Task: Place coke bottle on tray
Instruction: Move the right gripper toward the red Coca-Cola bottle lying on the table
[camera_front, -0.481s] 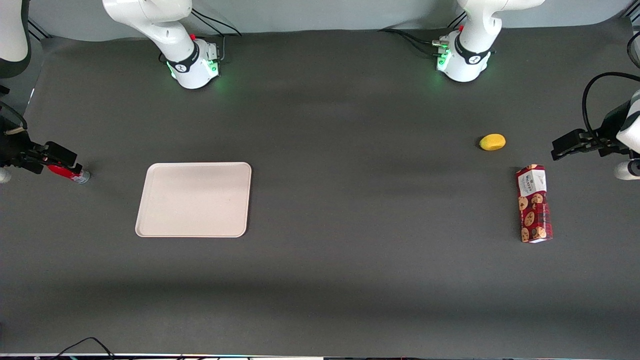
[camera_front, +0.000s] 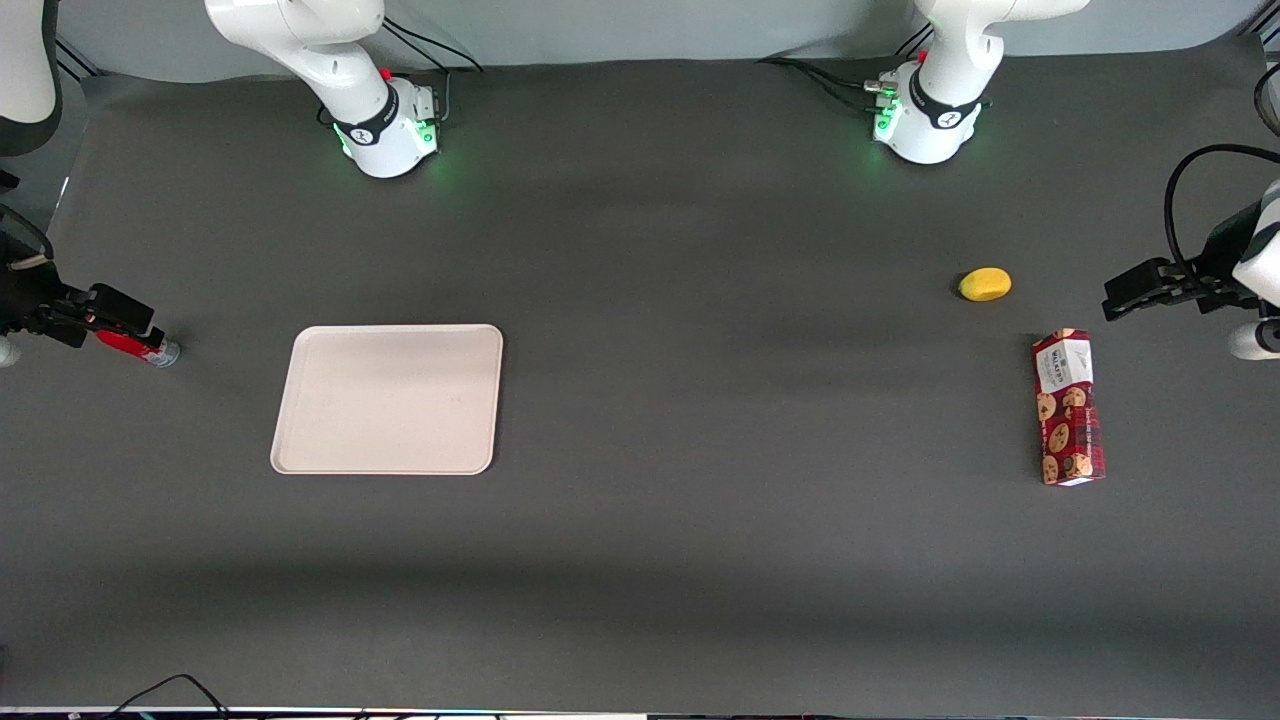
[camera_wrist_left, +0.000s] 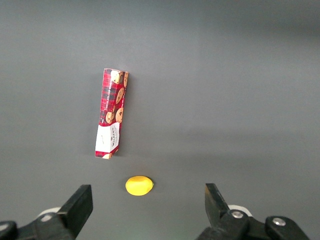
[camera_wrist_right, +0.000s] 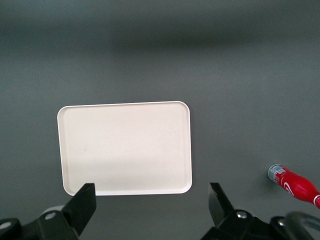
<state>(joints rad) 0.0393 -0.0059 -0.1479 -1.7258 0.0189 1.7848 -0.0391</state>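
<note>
The coke bottle (camera_front: 140, 347) lies on its side on the dark table at the working arm's end, silvery base toward the tray. The right wrist view shows it (camera_wrist_right: 295, 184) beside the gripper, outside the fingers. My right gripper (camera_front: 125, 312) hovers over the bottle's cap end, open and empty; in the right wrist view (camera_wrist_right: 150, 207) its two black fingers stand wide apart over bare table. The cream-white tray (camera_front: 388, 398) lies flat and empty a short way from the bottle, toward the table's middle, and fills much of the right wrist view (camera_wrist_right: 125, 147).
A yellow lemon-like object (camera_front: 985, 284) and a red cookie box (camera_front: 1068, 407) lie toward the parked arm's end, also in the left wrist view (camera_wrist_left: 139, 185) (camera_wrist_left: 111, 113). Two arm bases (camera_front: 385, 125) (camera_front: 925, 115) stand at the table's back edge.
My right gripper has not moved. The bottle and tray have not moved.
</note>
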